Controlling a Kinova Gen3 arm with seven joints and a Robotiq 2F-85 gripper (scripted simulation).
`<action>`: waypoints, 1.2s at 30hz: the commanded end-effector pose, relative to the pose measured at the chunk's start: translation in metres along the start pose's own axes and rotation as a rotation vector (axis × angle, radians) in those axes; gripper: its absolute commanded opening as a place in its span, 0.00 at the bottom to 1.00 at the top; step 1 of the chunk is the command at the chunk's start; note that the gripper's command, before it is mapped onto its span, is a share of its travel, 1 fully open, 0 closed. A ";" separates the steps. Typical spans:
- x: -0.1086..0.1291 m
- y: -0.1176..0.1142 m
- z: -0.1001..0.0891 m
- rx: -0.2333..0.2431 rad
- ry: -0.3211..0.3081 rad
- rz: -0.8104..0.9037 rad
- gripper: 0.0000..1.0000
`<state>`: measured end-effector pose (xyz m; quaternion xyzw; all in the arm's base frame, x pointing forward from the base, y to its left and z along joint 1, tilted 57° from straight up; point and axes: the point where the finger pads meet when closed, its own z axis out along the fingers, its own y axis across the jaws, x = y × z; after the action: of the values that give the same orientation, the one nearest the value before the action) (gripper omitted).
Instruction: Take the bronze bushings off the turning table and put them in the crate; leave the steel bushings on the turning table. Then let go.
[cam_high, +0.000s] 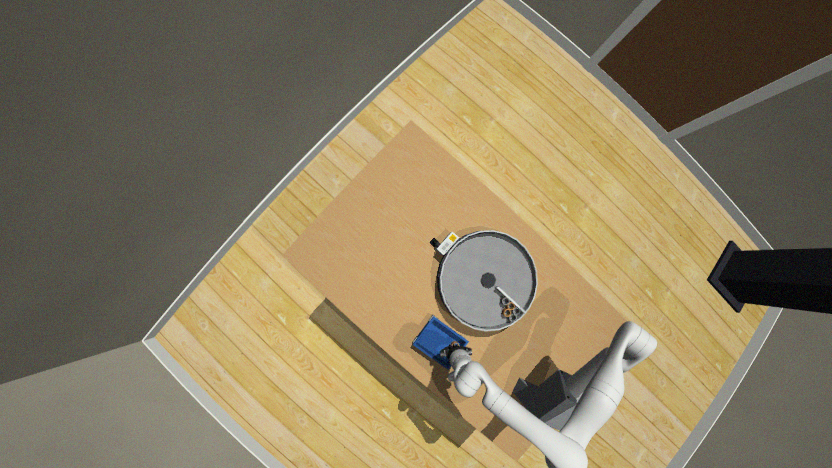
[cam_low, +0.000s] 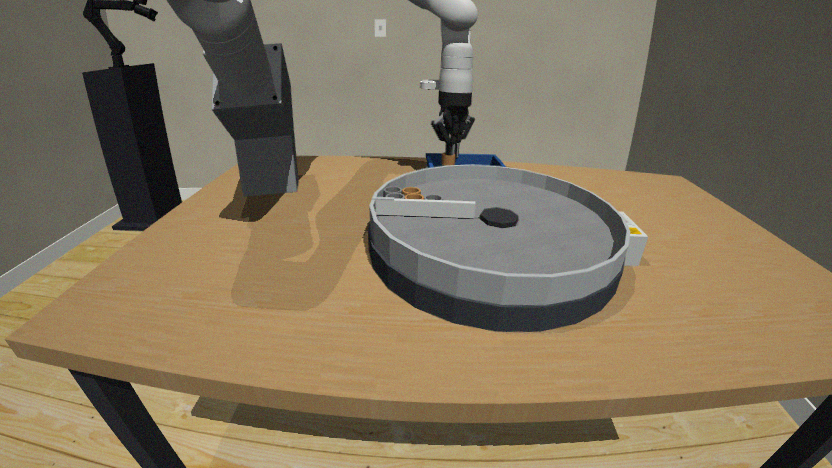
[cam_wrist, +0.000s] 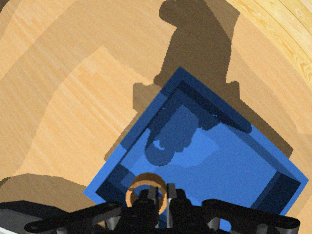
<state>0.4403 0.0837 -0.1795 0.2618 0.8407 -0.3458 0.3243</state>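
A bronze bushing (cam_low: 448, 157) was held clenched in the gripper (cam_low: 452, 141), which was seen near the upper middle of the exterior view, hanging straight down from the white arm (cam_low: 455, 58). The bushing's lower end was positioned at the rim of the blue crate (cam_low: 487, 158), behind the far edge of the turning table (cam_low: 500, 278). In the wrist view, the bushing (cam_wrist: 148, 191) was shown as an orange ring at the lower middle of the frame, gripped between the dark fingers, over the near corner of the crate (cam_wrist: 220, 155). Whether it touched the crate floor could not be told.

In the top view, the crate (cam_high: 435, 338) was placed just below and left of the round table (cam_high: 465, 279), with the gripper (cam_high: 456, 352) at its lower right corner.

On the turning table, a small cluster of bushings was gathered against the white divider bar (cam_low: 424, 207) at the left side of the tray in the exterior view: two bronze ones (cam_low: 411, 191) were seen among grey steel ones (cam_low: 392, 190). A dark hub (cam_low: 498, 217) was set at the tray's centre. A white box with a yellow label (cam_low: 634, 235) was fixed to the tray's right side.
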 end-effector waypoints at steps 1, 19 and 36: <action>0.000 0.001 -0.001 -0.002 0.000 0.000 0.00; 0.000 0.001 0.008 -0.002 0.000 0.000 0.00; 0.000 0.001 0.016 -0.002 0.000 0.000 0.00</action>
<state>0.4466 0.0708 -0.1889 0.2619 0.8406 -0.3459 0.3243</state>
